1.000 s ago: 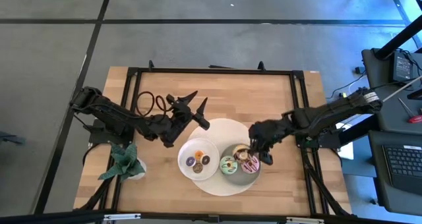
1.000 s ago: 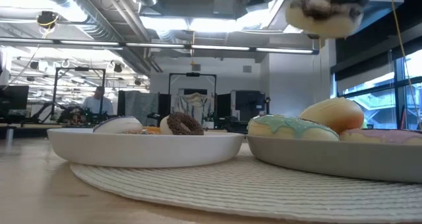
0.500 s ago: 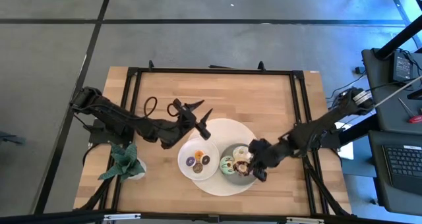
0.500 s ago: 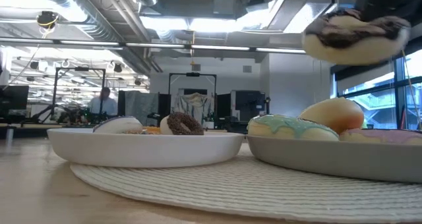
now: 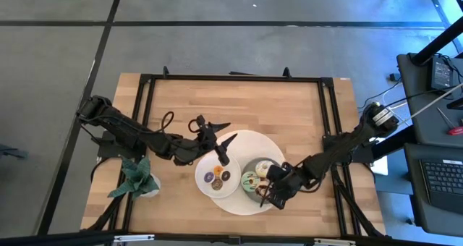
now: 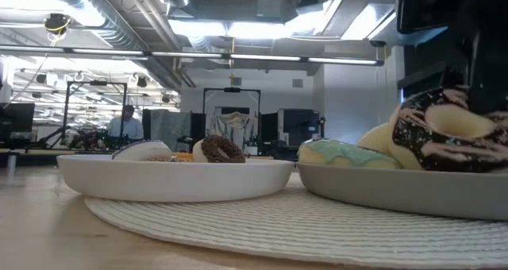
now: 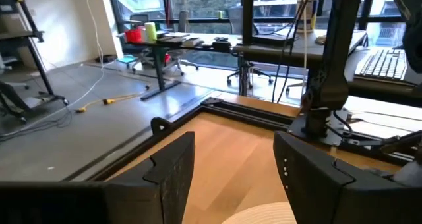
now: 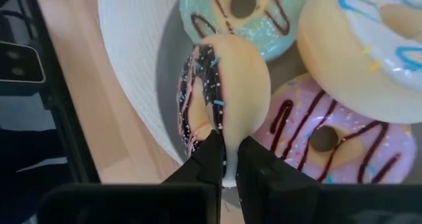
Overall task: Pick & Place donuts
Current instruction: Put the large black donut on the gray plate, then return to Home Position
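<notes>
Chocolate donut going down onto the grey plate

The right claw (image 8: 224, 159) pinches the sprinkled chocolate donut (image 8: 221, 95) by its rim, nearly closed, standing it on edge over the grey plate (image 5: 249, 192) beside the green, white and pink ones. It looks light and squashy, so a rim pinch suits. The left claw (image 5: 215, 140) hovers half open and empty near the white plate (image 5: 205, 168).

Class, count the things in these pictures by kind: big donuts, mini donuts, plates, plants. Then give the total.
Big donuts: 4, counting the chocolate donut in the right claw
Mini donuts: 4
Plates: 2
Plant: 1
Total: 11
</notes>
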